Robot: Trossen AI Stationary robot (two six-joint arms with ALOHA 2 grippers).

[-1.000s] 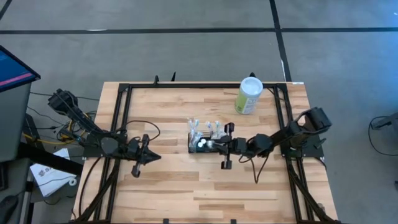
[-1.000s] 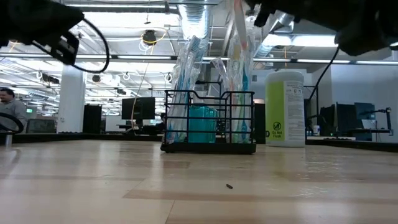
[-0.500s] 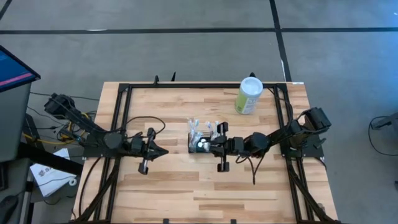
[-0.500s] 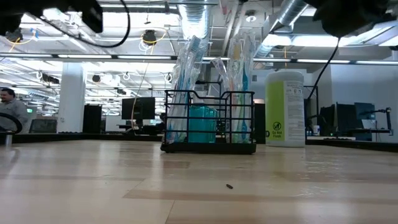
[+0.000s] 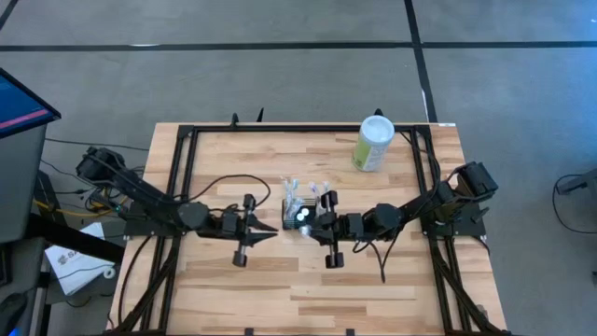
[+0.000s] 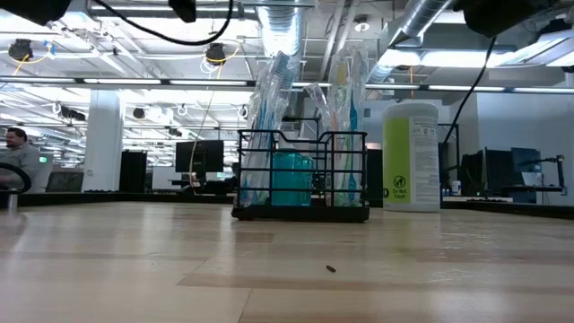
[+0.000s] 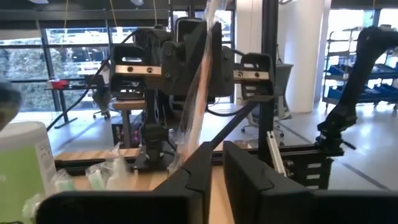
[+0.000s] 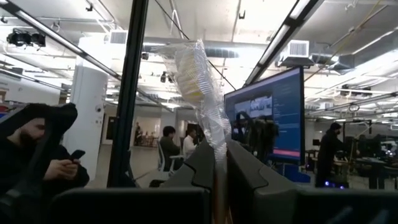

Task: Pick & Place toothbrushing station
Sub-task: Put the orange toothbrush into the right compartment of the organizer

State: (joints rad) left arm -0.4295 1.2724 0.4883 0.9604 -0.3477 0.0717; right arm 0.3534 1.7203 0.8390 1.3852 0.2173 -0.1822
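Note:
The toothbrushing station (image 5: 298, 213), a black wire caddy holding wrapped toothbrushes and a teal cup (image 6: 291, 179), stands on its base mid-table (image 6: 300, 213). My right gripper (image 5: 313, 222) is at the caddy's near right side, shut on a plastic-wrapped toothbrush (image 8: 198, 87) with yellow bristles. My left gripper (image 5: 272, 231) is just left of the caddy and points toward it and the right gripper. Its fingers (image 7: 245, 174) show a narrow gap with nothing between them. The same toothbrush (image 7: 198, 81) stands slanted in front of it. My right gripper pinches the wrapped toothbrush's handle (image 8: 217, 146) between its two fingers, coming from the table's right side. The head end rises beyond the fingertips. The other end (image 7: 180, 146) slants down toward the caddy; whether it is clear of the caddy I cannot tell.
A pale-green canister (image 5: 375, 143) with a white lid stands at the table's far right, also in the low view (image 6: 411, 157). The black frame rail (image 5: 187, 177) runs round the table. The near half of the wooden top (image 6: 269, 278) is bare but for a small speck.
My left gripper has gone up and toward the table's right, from the left rail to just beside the caddy. My right gripper has risen a little with the wrapped toothbrush. The caddy has stayed in place.

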